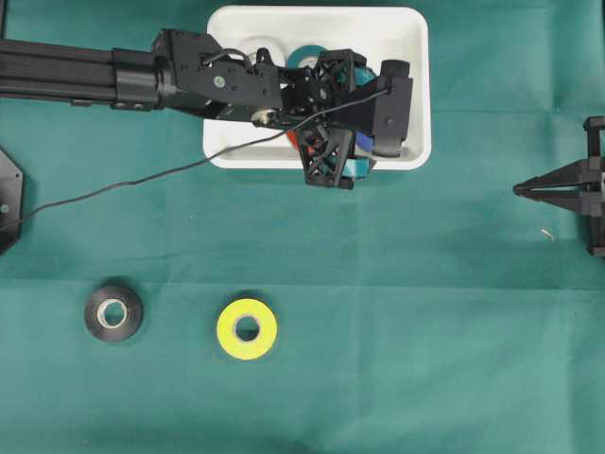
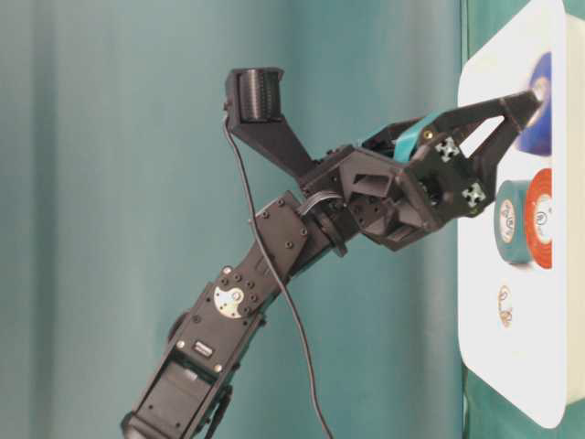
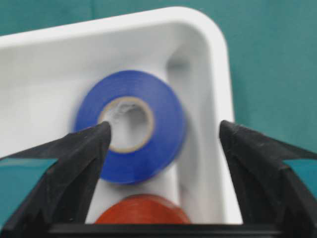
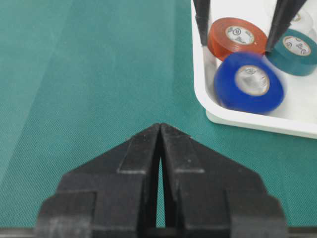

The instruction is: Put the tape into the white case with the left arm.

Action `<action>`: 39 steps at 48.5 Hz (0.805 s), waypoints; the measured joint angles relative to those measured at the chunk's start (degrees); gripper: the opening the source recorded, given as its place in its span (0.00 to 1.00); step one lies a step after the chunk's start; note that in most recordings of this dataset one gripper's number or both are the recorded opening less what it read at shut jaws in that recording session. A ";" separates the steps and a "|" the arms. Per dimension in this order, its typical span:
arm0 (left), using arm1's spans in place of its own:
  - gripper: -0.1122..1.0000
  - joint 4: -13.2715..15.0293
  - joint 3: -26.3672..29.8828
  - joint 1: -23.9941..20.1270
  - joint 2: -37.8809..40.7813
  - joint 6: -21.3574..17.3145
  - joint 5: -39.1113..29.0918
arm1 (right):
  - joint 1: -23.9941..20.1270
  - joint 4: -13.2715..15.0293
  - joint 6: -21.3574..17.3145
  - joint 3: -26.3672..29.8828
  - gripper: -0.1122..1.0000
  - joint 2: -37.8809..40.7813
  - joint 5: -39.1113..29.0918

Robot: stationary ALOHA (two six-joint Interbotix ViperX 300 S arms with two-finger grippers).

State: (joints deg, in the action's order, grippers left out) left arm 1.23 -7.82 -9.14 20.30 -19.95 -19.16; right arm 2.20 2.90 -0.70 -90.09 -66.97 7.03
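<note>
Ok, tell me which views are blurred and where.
Left wrist view: the blue tape, the red tape and the white case are all soft. Right wrist view: the blue tape is smeared, the right gripper sharp. Overhead and table-level views: crisp.

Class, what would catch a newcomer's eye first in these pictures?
The left gripper, jaws wide, hangs over the white case, where a blue tape roll lies beside red and teal rolls. On the green cloth, a yellow roll and black roll wait.
</note>
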 measured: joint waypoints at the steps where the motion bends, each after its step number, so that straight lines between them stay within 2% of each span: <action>1: 0.88 0.00 -0.53 0.26 -0.44 0.00 0.00 | 0.00 0.00 0.00 0.00 0.02 0.09 0.00; 21: 0.88 0.09 -12.13 5.10 -13.80 2.55 1.23 | 0.00 0.09 0.00 0.00 0.02 0.00 0.00; 39: 0.88 0.09 -24.70 7.03 -25.66 6.15 4.48 | 0.00 0.09 0.00 0.00 0.02 0.00 0.00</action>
State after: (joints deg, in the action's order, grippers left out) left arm 1.32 -32.52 -2.11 -5.36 -13.80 -14.68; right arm 2.20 2.99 -0.70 -90.09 -66.97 7.03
